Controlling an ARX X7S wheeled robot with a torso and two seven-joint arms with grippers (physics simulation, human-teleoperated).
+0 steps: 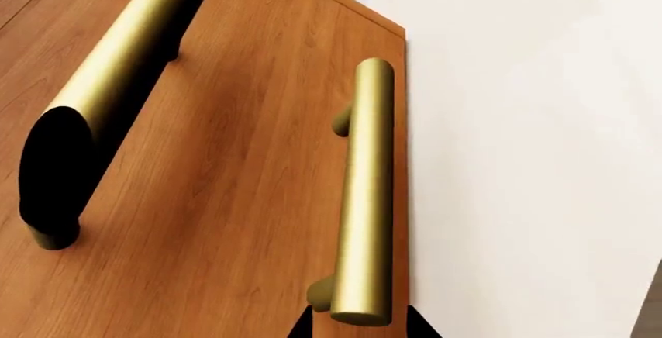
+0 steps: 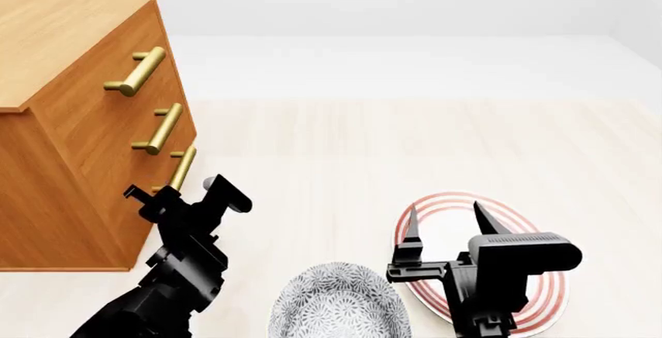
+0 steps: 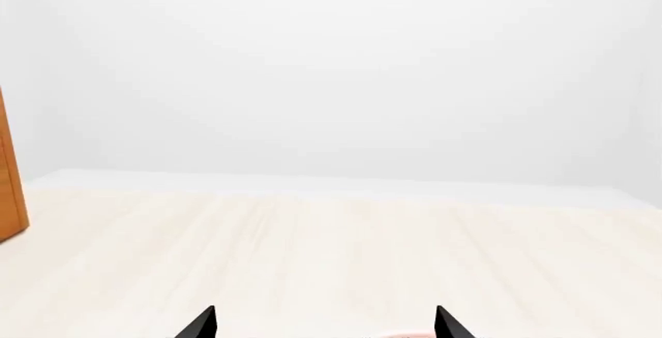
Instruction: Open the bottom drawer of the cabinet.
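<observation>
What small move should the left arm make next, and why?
Probably ease the left end effector forward onto the bottom handle and close. Its tips sit on either side of the handle's near end, apparently not yet gripping, and the bottom drawer looks shut.

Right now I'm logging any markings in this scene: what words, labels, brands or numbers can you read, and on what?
None: no text shows in any view.
The cabinet and its gold handles are plain.
The plate has only red rings, the bowl only a grey speckled pattern.
Neither the left gripper nor the right gripper bears a label.
</observation>
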